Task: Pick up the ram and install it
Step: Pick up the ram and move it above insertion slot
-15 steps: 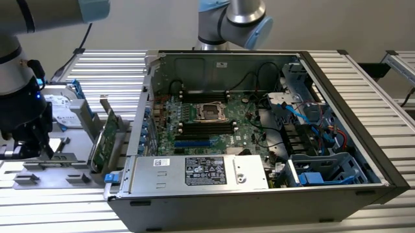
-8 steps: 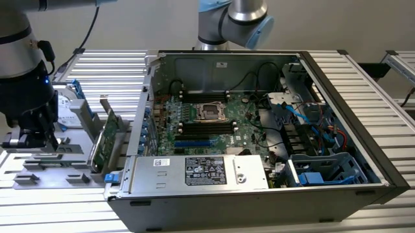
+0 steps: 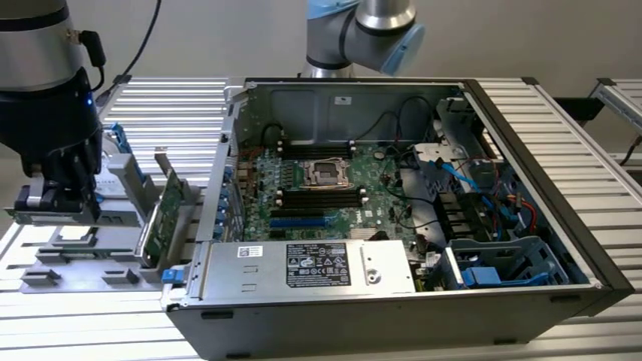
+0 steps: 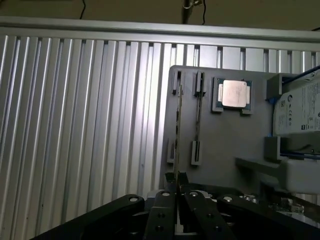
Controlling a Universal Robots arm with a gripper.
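Ram (image 4: 178, 120) is held on edge above a slot fixture on the grey parts tray (image 4: 225, 145), seen edge-on in wrist view as a thin strip. Gripper (image 4: 176, 181) is around the middle of the stick, w/ black fingers (image 4: 165, 197) on either side of it and jaws clamped on ram. The stick has lifted clear of the fixture. A 2nd pair of slot holders (image 4: 197, 117), w/ another ram stick in it, sits just beside the fixture on the tray. CPU chip (image 4: 236, 93) lies flat in its own tray pocket, near those holders on the side away from ram. Hard drive (image 4: 300, 107) w/ white label is at the tray edge beyond the CPU. In exterior view a green expansion card (image 3: 164, 218) w/ metal bracket stands upright on the tray, on the side toward the open PC case (image 3: 301, 101). The case lies beside the tray w/ motherboard (image 3: 371, 192) exposed and its black memory slots (image 3: 321, 200) well apart from the tray. Tray and case both rest on the slatted aluminium table (image 4: 75, 125).
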